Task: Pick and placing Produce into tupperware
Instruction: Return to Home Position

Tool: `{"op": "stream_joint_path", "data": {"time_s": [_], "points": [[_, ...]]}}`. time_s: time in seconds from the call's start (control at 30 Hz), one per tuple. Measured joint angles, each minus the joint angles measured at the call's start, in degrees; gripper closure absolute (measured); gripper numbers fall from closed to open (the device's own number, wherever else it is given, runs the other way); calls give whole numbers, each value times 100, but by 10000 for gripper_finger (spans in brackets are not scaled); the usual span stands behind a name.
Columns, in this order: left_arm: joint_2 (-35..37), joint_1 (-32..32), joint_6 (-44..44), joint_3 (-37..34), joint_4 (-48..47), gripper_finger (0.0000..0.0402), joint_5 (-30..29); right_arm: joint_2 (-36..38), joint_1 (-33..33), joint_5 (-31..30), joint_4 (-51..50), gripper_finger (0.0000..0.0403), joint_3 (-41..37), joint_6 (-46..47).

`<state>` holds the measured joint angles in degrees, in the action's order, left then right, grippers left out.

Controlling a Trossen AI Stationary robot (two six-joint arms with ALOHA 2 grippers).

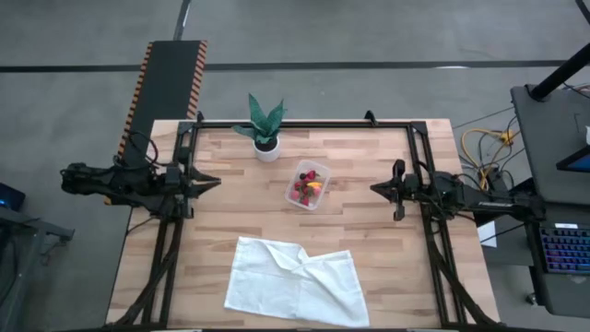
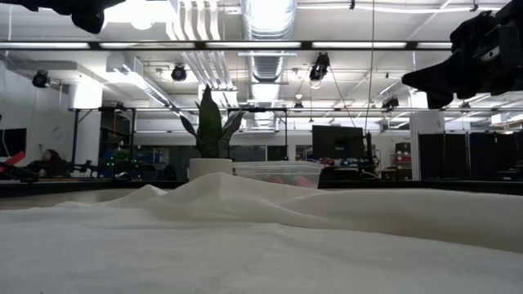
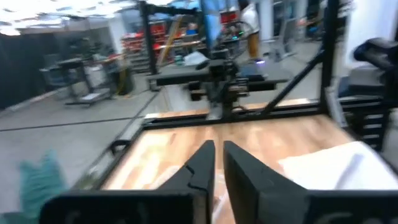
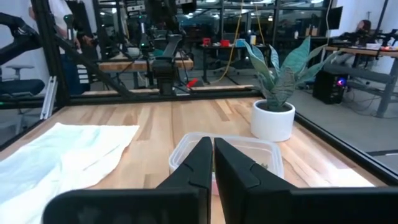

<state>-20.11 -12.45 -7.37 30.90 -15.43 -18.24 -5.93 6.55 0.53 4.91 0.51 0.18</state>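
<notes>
Tupperware (image 1: 314, 206) mid-table, produce (image 1: 306, 187) inside: reds plus yellow piece. Right gripper (image 1: 376, 188) nearer, container straight ahead of its tips. Left gripper (image 1: 214, 182) farther off, on opposite side. Both claws pinched to slit, holding nothing, raised above table.

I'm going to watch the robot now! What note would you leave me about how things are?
Left gripper: shut, empty, at the table's left side.
Right gripper: shut, empty, at the right side.
Produce: every piece in view lies inside the tupperware, mid-table near the potted plant.
Done: the filling, it seems.
Left: probably just parking the arms.
</notes>
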Motion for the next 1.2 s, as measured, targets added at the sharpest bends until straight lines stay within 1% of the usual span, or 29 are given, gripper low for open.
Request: {"op": "stream_joint_path", "data": {"time_s": [0.1, 0.13, 0.23, 0.37, 0.5, 0.7, 0.8, 0.9, 1.0, 1.2], "points": [[59, 0, 141, -242, 305, 396, 353, 0, 0, -12, 0, 394, 0, -3], [98, 0, 196, -363, 436, 398, 545, 0, 0, -15, 0, 394, 0, -12], [209, 7, 368, -815, 1013, 401, 840, 0, 0, -36, 2, 394, 0, -15], [447, 59, 361, -1400, 1689, 401, 895, 0, 0, -45, 4, 394, 0, -23], [688, 274, 410, -1802, 1796, 401, 901, 0, 0, -56, 7, 394, 2, -24], [955, 599, 652, -2161, 1947, 401, 1324, 0, 0, -56, 11, 394, 2, -24], [1093, 742, 715, -2549, 2132, 402, 1223, 0, 0, -56, 15, 394, 4, -28], [1250, 812, 813, -2837, 2410, 402, 1331, 0, 0, -56, 14, 394, 4, -26], [1443, 835, 808, -2911, 2272, 402, 1327, 0, 0, -60, 15, 394, 7, -28], [1581, 837, 703, -2909, 1961, 402, 1193, -15, 0, -121, 1, 394, 7, -96]]}}
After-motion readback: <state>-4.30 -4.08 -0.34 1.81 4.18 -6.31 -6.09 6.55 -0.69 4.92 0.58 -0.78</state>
